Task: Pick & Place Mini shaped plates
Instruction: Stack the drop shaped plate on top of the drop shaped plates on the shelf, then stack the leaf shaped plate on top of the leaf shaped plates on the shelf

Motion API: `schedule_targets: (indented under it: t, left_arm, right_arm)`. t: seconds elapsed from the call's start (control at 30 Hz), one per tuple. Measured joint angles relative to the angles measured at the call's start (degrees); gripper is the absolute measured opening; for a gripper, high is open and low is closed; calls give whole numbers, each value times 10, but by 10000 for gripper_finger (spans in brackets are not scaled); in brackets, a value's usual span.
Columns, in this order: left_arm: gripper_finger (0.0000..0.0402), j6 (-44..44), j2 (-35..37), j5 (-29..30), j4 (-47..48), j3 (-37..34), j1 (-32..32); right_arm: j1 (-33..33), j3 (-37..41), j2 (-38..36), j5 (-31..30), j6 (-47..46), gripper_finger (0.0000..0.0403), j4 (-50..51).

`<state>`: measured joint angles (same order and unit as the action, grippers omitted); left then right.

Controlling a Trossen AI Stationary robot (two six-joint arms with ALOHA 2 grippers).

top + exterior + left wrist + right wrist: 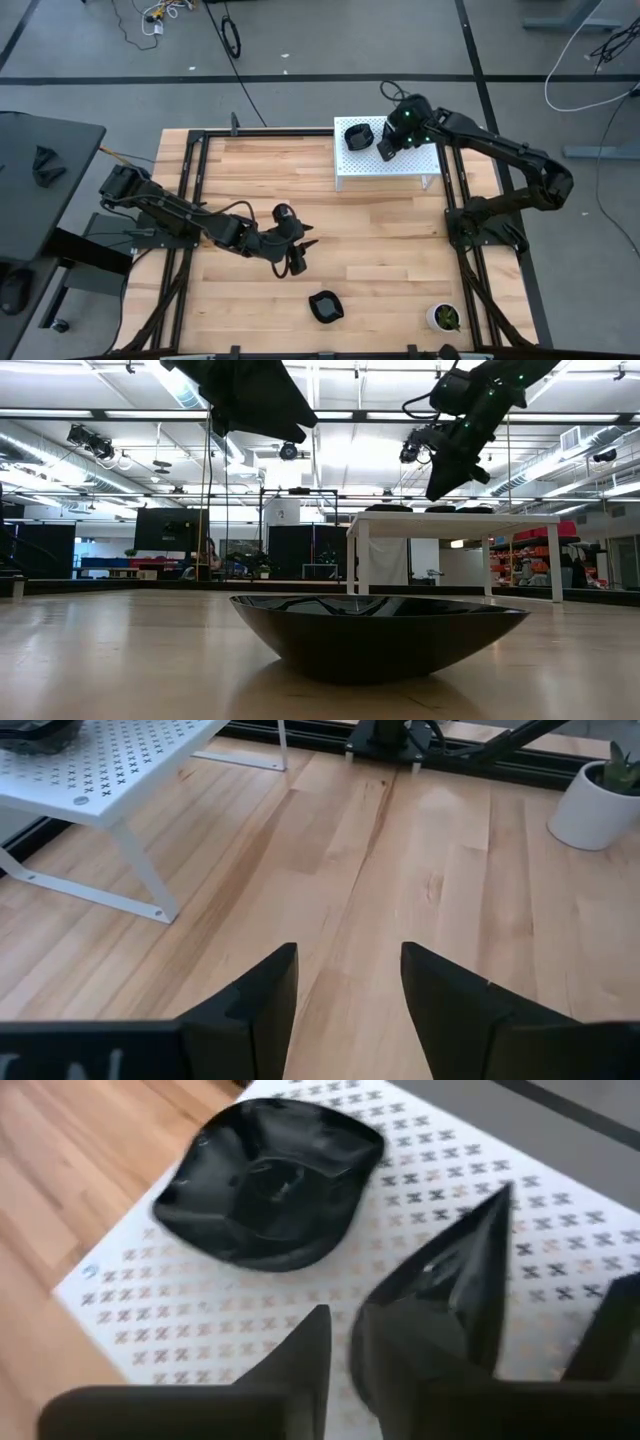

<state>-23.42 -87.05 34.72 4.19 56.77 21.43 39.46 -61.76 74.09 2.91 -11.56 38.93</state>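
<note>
On the white shelf [385, 160] at the far side of the wooden table [380, 250], a black mini plate [358, 135] sits near the shelf's left end. From the right wrist camera this plate [268, 1180] looks shiny and a bit curled at its edges, lying flat on the dotted white top [200, 1330].

Just beside it, the right gripper [389, 148] hangs over the shelf. A second black plate [455, 1295] is tilted next to the dark fingers [300, 1360]. The jaws are a little apart, and I cannot tell if they pinch it or have let go.

Near the front edge of the table lies one more black plate [325, 306], all by itself (the low camera sees it up close, like a big dark bowl [380, 632]). A small white cup [443, 317] with a green plant stands to its right.

The left gripper [298, 250] waits above the middle of the table. Its two fingers [255, 1010] are about half open with bare wood between them.
</note>
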Motion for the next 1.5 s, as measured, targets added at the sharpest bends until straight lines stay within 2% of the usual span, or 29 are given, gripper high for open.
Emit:
schedule_targets:
  t: [0.23,0.47,0.7,0.83,1.07,1.23,1.33,1.4,1.5]
  left_arm:
    - [185,0,0,0,0,0,2]
    - [185,0,0,1,0,0,2]
    - [185,0,0,0,5,0,2]
    - [185,0,0,-12,41,0,2]
    - [185,-20,1,-52,168,0,12]
    - [185,-70,1,-66,266,0,42]
    - [185,-106,1,-60,300,0,63]
    - [185,-123,1,-60,319,0,79]
    - [185,-141,1,-59,336,0,102]
  right_arm:
    - [3,0,2,-13,-5,36,10]
    - [3,0,2,-91,-11,18,43]
    - [-22,0,-7,-116,-15,4,28]
    - [-117,0,-17,-119,-36,3,28]
    - [-397,0,2,-170,-127,2,4]
    - [-568,0,67,-173,-174,3,-115]
    - [-619,0,138,-150,-190,12,-234]
    - [-631,-1,192,-98,-210,24,-315]
    - [-628,-22,265,-31,-220,50,-346]
